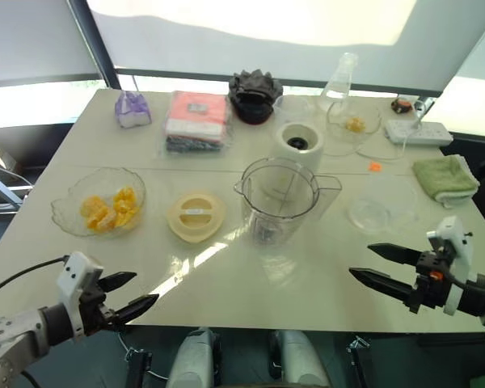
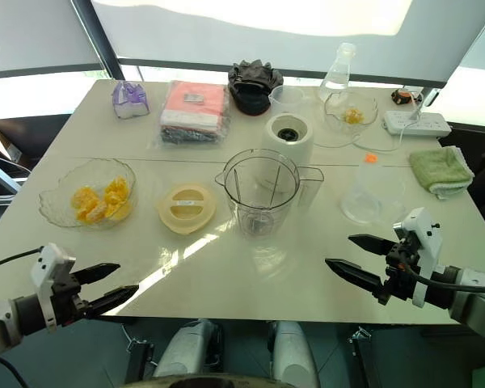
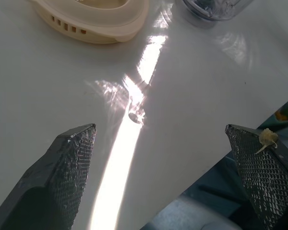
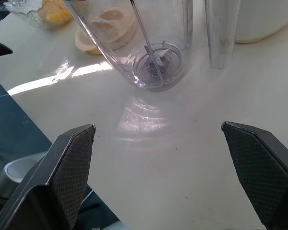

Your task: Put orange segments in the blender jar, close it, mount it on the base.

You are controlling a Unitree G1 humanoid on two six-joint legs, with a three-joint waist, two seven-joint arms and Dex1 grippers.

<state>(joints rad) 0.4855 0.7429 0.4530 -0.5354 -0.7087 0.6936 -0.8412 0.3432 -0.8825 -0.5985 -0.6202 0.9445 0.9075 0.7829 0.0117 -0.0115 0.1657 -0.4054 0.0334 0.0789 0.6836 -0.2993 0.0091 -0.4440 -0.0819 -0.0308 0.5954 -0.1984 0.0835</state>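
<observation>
A clear blender jar (image 1: 276, 199) stands upright and empty in the middle of the white table (image 1: 226, 267), blades visible at its bottom (image 4: 156, 62). Its cream lid (image 1: 196, 215) lies flat just left of it. The white blender base (image 1: 297, 144) stands behind the jar. Orange segments (image 1: 109, 208) fill a glass bowl (image 1: 73, 217) at the left. My left gripper (image 1: 132, 296) hovers open at the table's front left edge, a bit of pulp stuck on one finger (image 3: 268, 138). My right gripper (image 1: 380, 265) is open at the front right, pointing toward the jar.
At the back sit a purple bag (image 1: 132, 109), a pink packet (image 1: 196, 120), a black object (image 1: 253, 95), a glass flask (image 1: 341, 77) and a small glass bowl (image 1: 353, 121). A power strip (image 1: 419, 132), green cloth (image 1: 444, 178) and clear dish (image 1: 370, 214) lie right.
</observation>
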